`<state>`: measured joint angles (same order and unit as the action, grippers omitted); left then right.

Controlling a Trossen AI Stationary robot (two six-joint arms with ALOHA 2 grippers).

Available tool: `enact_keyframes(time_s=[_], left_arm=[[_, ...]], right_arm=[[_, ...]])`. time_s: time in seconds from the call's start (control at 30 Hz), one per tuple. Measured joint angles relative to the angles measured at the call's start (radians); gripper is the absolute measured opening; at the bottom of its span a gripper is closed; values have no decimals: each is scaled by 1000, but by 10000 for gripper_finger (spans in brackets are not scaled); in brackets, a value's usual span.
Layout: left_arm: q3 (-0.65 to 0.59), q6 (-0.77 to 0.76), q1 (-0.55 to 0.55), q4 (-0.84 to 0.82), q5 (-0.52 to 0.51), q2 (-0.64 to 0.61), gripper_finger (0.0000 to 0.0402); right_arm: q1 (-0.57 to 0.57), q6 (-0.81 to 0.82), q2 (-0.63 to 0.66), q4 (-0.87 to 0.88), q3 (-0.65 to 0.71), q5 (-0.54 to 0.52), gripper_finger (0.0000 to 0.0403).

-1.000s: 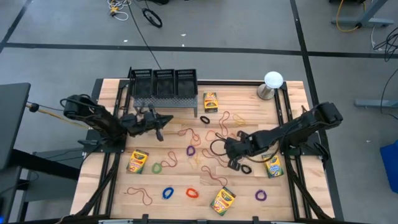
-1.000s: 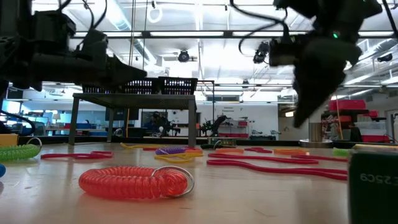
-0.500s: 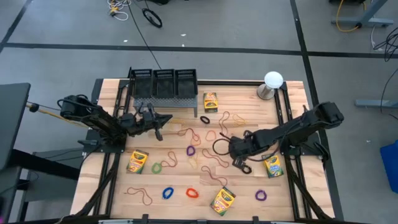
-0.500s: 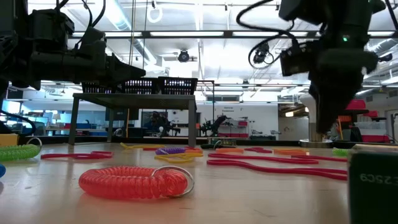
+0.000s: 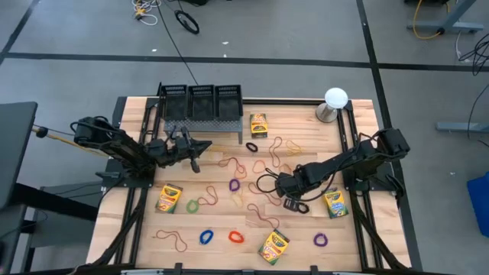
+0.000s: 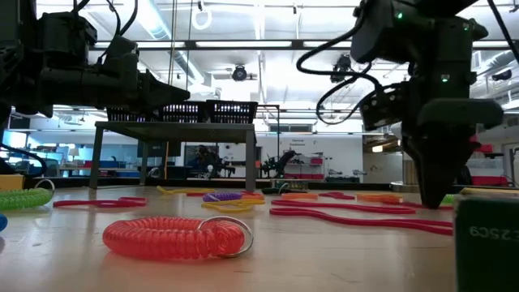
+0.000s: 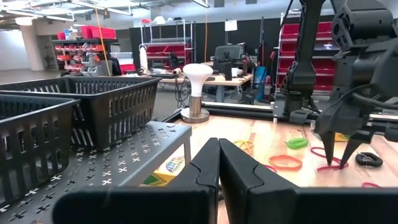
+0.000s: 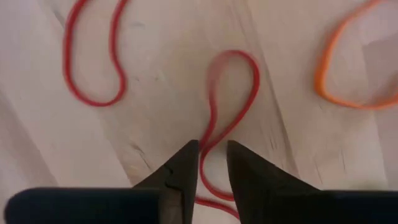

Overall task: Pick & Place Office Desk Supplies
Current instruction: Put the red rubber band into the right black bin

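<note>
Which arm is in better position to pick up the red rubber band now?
The right arm, probably. The right gripper is down at the table with the red rubber band between its fingertips. The left gripper hangs near the black baskets.

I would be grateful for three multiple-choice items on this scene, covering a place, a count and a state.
1. Where is the white ball on a metal base?
A. table's far right corner
B. between the arms
C. in a basket

2. How many black baskets sit on the perforated stand?
A. one
B. three
C. five

3. What is the right hand doing?
A. lifting a crayon box
B. parked beside the baskets
C. straddling a red rubber band on the wood

Answers: 1 A, the high view shows it there. 2 B, three sit side by side. 3 C, the band runs between its fingers.
</note>
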<state>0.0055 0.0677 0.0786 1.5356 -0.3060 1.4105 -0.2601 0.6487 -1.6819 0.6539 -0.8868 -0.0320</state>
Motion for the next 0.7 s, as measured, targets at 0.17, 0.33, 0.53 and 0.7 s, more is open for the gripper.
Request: enact_keyframes(time_s=[0.17,0.33,0.53,0.7], left_arm=[[0,0,0,0,0,0,9],[0,0,0,0,0,0,9],[0,0,0,1,0,0,9],[0,0,0,1,0,0,9]], right_arm=[[3,77,-8,0,-3,8,94],[3,144,-9,-3,-3,16,108],[4,174,-10,-8,-1,19,59],[4,174,-2,-34,1,26,6]])
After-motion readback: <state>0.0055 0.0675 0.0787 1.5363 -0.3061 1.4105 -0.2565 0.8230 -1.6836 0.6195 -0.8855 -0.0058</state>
